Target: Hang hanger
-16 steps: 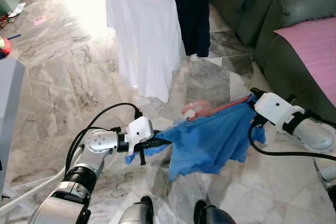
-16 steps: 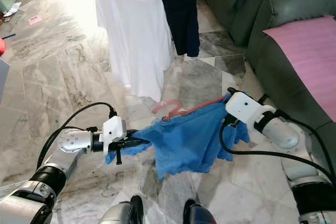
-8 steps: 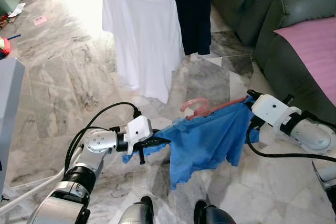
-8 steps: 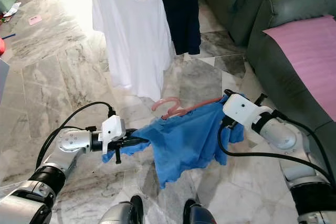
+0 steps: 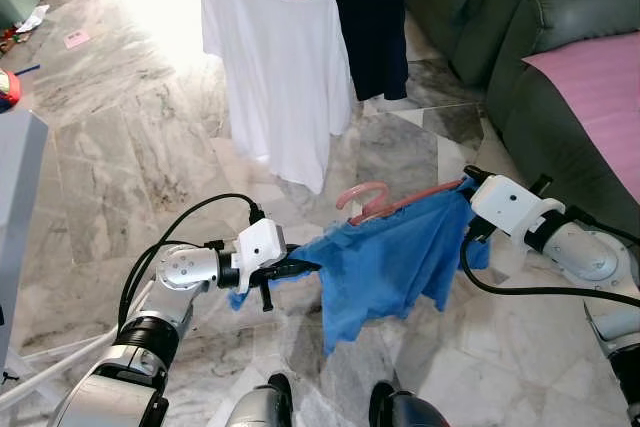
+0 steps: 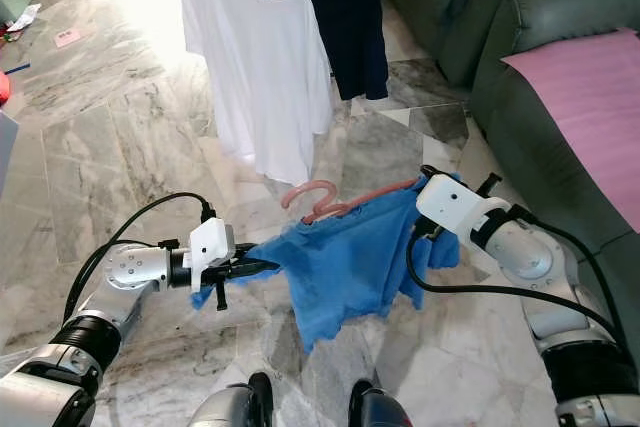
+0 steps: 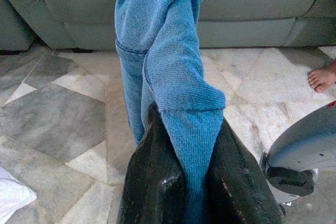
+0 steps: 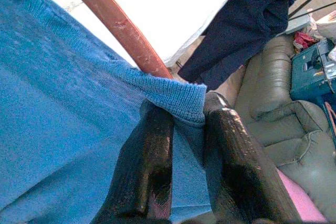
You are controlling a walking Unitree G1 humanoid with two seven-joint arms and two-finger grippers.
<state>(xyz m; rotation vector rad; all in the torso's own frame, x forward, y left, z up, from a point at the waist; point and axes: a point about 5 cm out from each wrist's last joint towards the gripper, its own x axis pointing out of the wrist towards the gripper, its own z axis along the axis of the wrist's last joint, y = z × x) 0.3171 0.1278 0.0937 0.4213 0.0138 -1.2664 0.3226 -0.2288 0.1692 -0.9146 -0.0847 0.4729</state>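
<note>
Left gripper [image 5: 300, 268]: low in the left half of the frame, fingers [image 7: 157, 182] pinched tight on one end of the blue garment [image 5: 385, 267]; the wrist view has knit cloth squeezed between the two black pads.

Right gripper [image 5: 466, 187]: right of centre, at mid-height, clamped down on the other shoulder of the same garment; its fingers [image 8: 152, 171] close over a folded blue hem right where the hanger arm runs in.

Blue garment: stretched between the two grippers across the middle of the frame, sagging to a ragged lower edge just above the robot's feet.

Pink hanger [image 5: 365, 201]: threaded inside the blue garment, hook poking up at centre frame, one arm running along the top edge toward the right gripper. The hook is free of any rail, in the air below the white shirt's hem.

White T-shirt [image 5: 275, 57]: hanging on its own pale hanger at upper centre, brightly lit.

Dark garment [image 5: 375, 22]: hanging just beside the white one, on its right.

Green sofa [image 5: 500, 37]: upper right, with a pink cloth [image 5: 600, 97] spread over the seat near the right edge.

Floor [image 5: 120, 137]: grey marble tiles, small bits scattered in the far upper left corner.

Bare foot [image 7: 321, 78]: a person's foot on the tiles near the sofa, in the left wrist view.
</note>
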